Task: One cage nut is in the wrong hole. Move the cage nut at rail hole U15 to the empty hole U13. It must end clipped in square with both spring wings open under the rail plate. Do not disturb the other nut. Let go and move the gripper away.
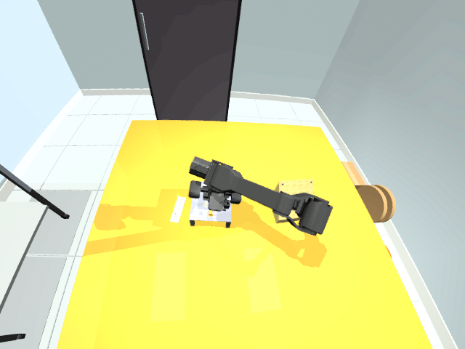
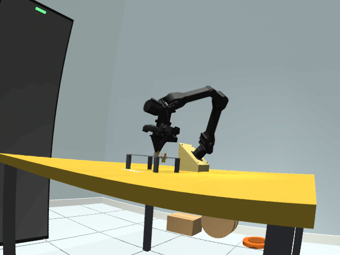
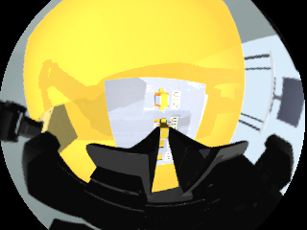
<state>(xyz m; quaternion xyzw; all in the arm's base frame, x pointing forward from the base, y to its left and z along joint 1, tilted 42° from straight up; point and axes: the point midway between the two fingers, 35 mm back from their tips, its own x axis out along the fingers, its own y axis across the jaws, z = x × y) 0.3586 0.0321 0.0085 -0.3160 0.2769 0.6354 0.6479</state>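
My gripper point(image 2: 156, 152) point(image 3: 164, 127) is shut on a small brass-coloured cage nut point(image 2: 157, 153) point(image 3: 164, 123) and points down at the rail plate point(image 1: 198, 217) point(image 2: 139, 155) point(image 3: 126, 105). The held nut is at or just above the plate's top surface; whether its wings are under the plate cannot be told. The other cage nut point(image 1: 211, 213) point(image 2: 164, 158) point(image 3: 161, 99) sits in its own hole, apart from the fingertips, and reaches below the plate. Printed labels lie beside the holes in the wrist view, too blurred to read surely. The arm hides much of the plate in the top view.
The plate stands on dark legs point(image 1: 227, 224) point(image 2: 177, 165) on the yellow table point(image 1: 210, 293) point(image 2: 233, 184). A white marked strip point(image 1: 178, 209) lies flat beside it. The arm's sloped tan base block point(image 1: 296, 185) point(image 2: 186, 159) stands on the other side.
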